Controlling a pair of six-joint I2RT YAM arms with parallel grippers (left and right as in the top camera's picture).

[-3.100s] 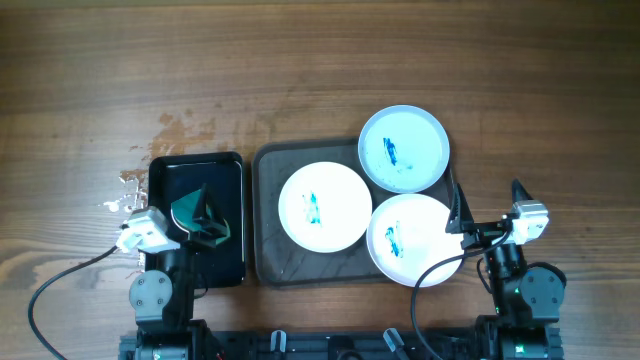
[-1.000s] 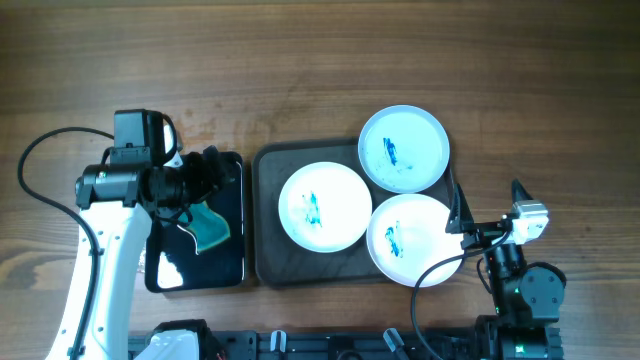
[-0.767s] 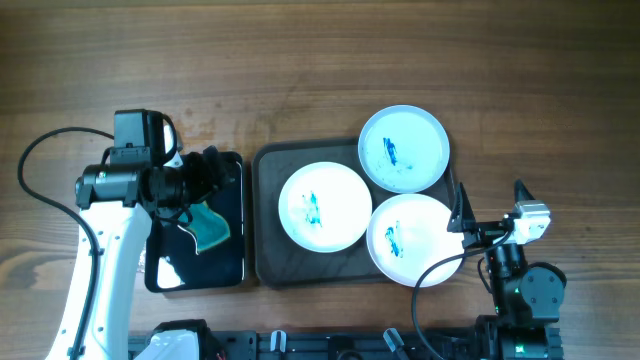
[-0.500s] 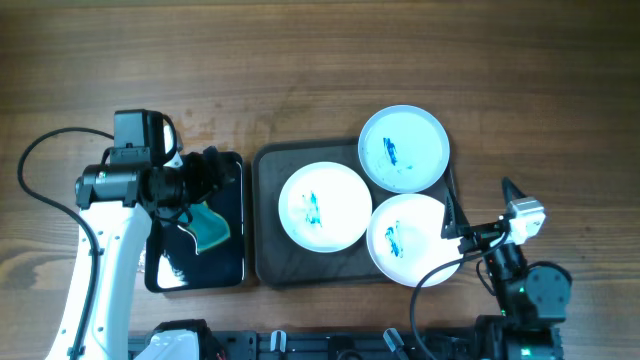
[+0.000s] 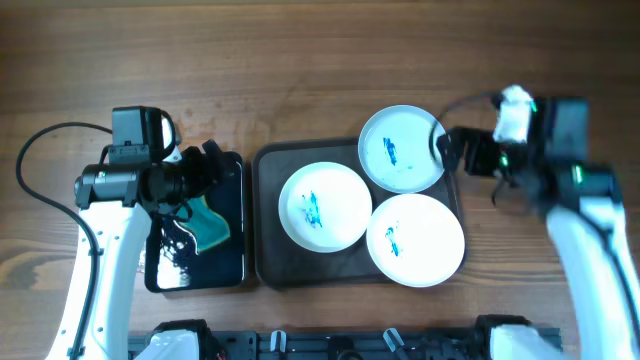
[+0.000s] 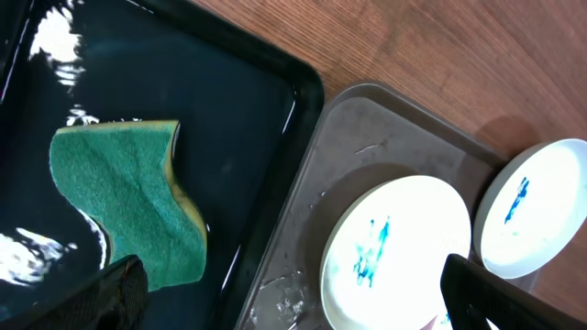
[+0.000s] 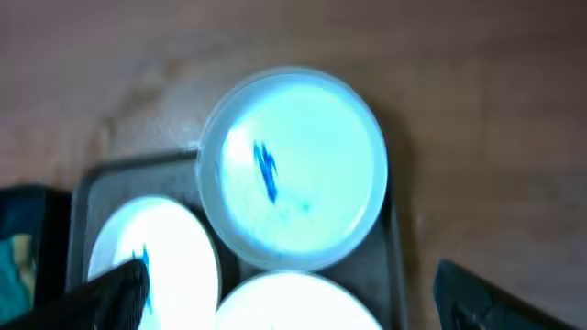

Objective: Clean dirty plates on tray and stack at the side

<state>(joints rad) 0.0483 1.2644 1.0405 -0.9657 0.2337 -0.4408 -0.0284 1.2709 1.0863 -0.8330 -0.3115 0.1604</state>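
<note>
On a wooden surface [image 5: 300, 60], the large grey-brown tray [image 5: 265, 200] sits at centre with a smaller glossy black tray [image 5: 190, 268] just beside it on the left. All three plates are unwiped, each with a blue smear. One white plate [image 5: 324, 207] lies mid-tray, another [image 5: 414, 240] at the near right, and the pale blue plate [image 5: 403, 148] overhangs the far right rim. A green sponge [image 5: 208, 222] lies in the black tray, untouched. The left gripper [image 5: 212, 168] hangs above it with its fingers spread and empty. The right gripper [image 5: 448, 150], fingers also apart and holding nothing, hovers just beside the blue plate's right edge. That perched plate is the likely trouble: a nudge could tip it or shove it into its close-packed neighbours, and the shallow rim offers little to pinch. The right arm is smeared and its wrist view soft, both wrist views crop the fingertips, and whether the blue plate rests on the rim or on the near plate cannot be told.
</note>
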